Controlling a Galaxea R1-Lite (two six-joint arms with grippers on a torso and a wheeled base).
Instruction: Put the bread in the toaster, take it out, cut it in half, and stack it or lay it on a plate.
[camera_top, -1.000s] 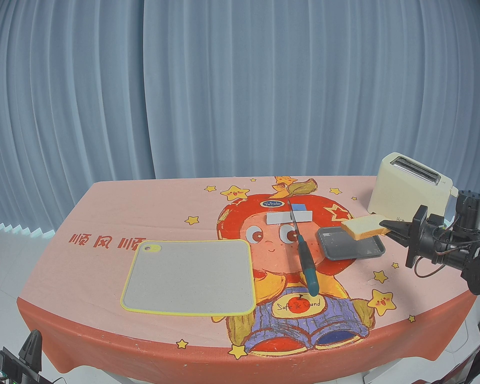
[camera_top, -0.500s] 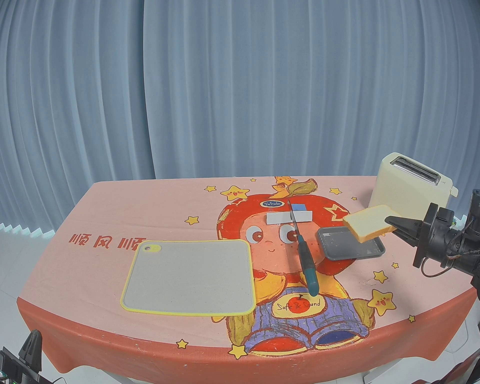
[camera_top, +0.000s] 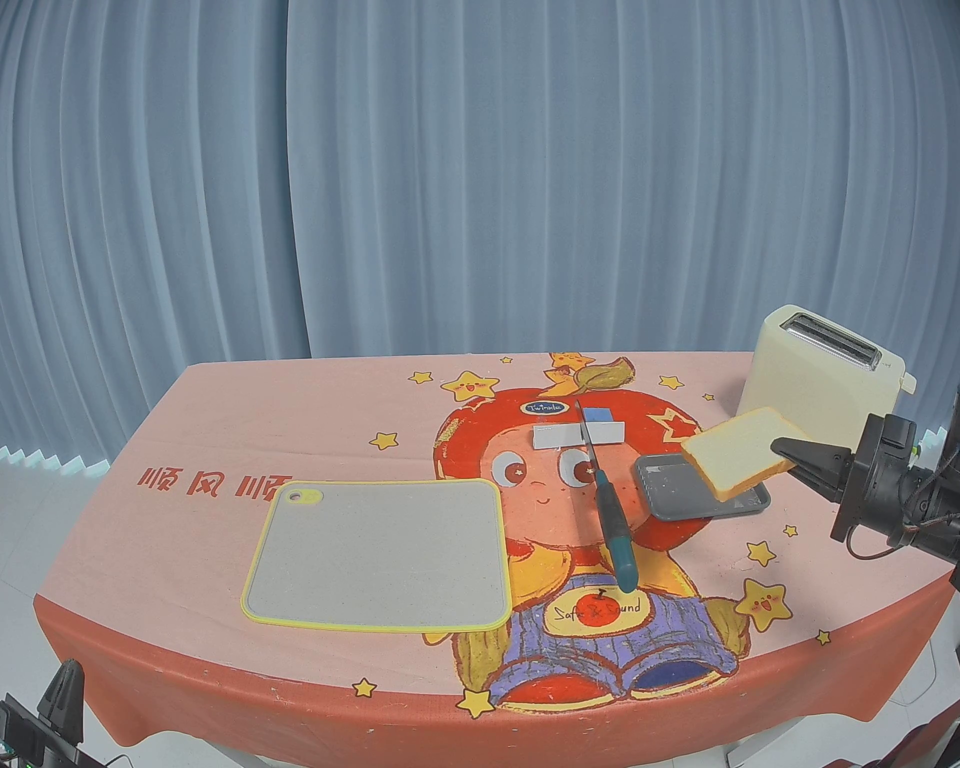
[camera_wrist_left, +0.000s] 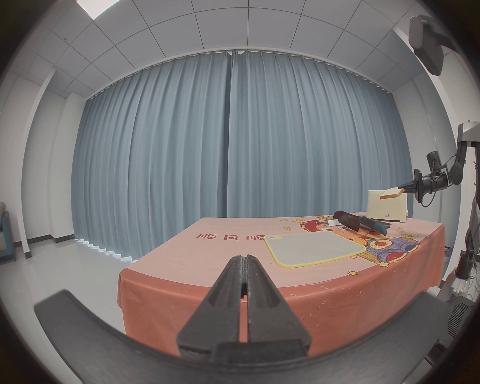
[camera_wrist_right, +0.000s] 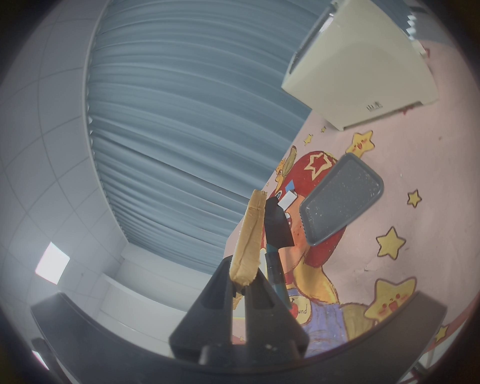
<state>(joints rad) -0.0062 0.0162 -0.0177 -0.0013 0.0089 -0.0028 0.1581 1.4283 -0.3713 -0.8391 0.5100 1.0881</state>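
Head view: the black right gripper (camera_top: 785, 452) pinches the edge of a square, pale, brown-crusted slice of bread (camera_top: 740, 455). The slice is tilted in the air over the right end of a flat grey rectangular plate (camera_top: 675, 492). Just behind, a boxy cream toaster (camera_top: 815, 375) stands at the far right corner of the pink cloth-covered table (camera_top: 300, 420). A teal-handled knife (camera_top: 612, 520) lies mid-table beside a grey, yellow-rimmed cutting board (camera_top: 380, 555) near the front edge. The left gripper (camera_wrist_left: 243, 265), fingers pressed together, hangs off the front left corner.
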